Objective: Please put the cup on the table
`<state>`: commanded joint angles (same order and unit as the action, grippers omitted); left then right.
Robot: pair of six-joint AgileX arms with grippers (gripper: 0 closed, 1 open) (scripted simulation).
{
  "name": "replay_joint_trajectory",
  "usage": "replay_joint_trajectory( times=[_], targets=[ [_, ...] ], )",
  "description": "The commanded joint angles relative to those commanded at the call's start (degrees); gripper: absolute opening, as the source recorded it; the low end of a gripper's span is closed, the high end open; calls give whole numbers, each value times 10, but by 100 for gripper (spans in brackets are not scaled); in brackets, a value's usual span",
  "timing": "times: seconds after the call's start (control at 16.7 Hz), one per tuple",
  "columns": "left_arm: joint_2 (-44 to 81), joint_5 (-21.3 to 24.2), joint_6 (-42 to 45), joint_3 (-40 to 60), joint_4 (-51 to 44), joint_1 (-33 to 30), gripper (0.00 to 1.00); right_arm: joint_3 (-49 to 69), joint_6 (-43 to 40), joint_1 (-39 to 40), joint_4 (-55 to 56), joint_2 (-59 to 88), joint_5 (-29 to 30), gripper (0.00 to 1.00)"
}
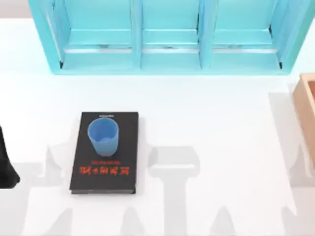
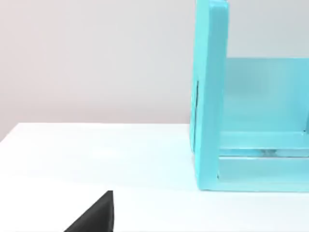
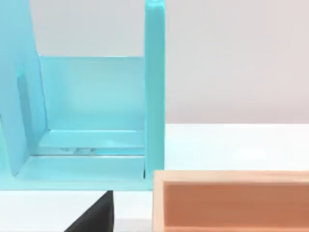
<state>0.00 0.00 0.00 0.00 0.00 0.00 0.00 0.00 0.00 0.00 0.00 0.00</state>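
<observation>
My left arm (image 1: 7, 164) shows as a dark shape at the table's left edge; whether its gripper is open or clenched, I cannot tell. Right of it, the cup (image 1: 103, 136) stands upright on the black book (image 1: 106, 169), which lies flat on the table (image 1: 216, 128). Behind them stands the turquoise shelf (image 1: 170, 37). A wooden box (image 1: 307, 105) sits at the right edge.

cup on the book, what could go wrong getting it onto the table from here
The cup stands upright on the black book, so a low or sideways approach could shove the book or tip the cup. It is thin and translucent; a hard squeeze might deform it or pop it free. The left arm sits at the table's left edge.
</observation>
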Motion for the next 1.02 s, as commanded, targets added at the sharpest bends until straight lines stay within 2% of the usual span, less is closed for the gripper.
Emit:
replay_joint_trajectory(
  times=[0.24,0.48,0.72,1.02],
  targets=[
    [0,0,0,0,0,0,100,11,5,7,-12,16,-1,100],
    [0,0,0,0,0,0,100,86,36,50,-85,111,0,100],
    [0,0,0,0,0,0,100,229,94,119,-197,270,6,100],
    [0,0,0,0,0,0,100,489,190,226,-353,517,26,100]
  ],
)
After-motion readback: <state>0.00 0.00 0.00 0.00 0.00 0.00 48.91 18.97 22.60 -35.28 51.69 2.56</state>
